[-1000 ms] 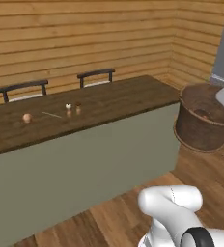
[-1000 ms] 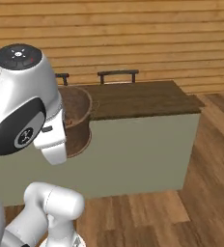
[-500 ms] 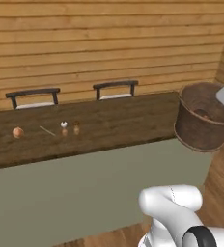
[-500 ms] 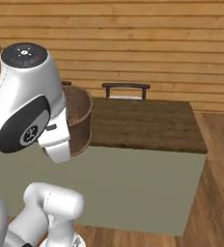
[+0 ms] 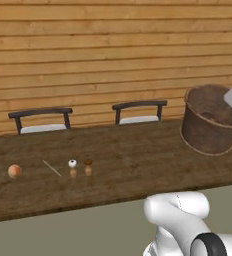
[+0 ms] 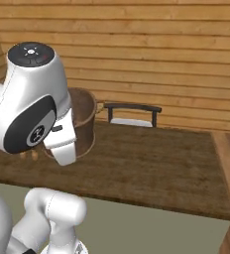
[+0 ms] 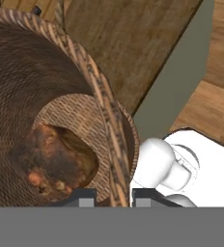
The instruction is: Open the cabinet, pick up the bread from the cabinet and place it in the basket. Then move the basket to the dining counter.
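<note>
The round brown woven basket [image 5: 208, 125] hangs at the right of the left base view, over the dark wood top of the dining counter [image 5: 128, 160]. My gripper [image 7: 115, 198] is shut on its thick rim [image 7: 104, 111], with one fingertip inside and one outside. A dark-crusted bread [image 7: 61, 159] lies on the basket's bottom. In the right base view the basket [image 6: 85, 116] sits half hidden behind my arm, above the dining counter [image 6: 151, 163]. In the hand view the counter's grey-olive front [image 7: 181, 67] lies just beyond the basket.
Two dark chairs [image 5: 40, 117] [image 5: 138, 110] stand behind the counter against the plank wall. On the left of the top lie an orange ball [image 5: 14, 171], a thin stick [image 5: 52, 168] and two small shakers [image 5: 80, 168]. The counter's right end [image 6: 221, 173] borders wood floor.
Both base views have shifted, so the base has moved closer and now squarely faces the counter. The basket stays in my gripper and now hangs over the counter top instead of in front of its long side.
</note>
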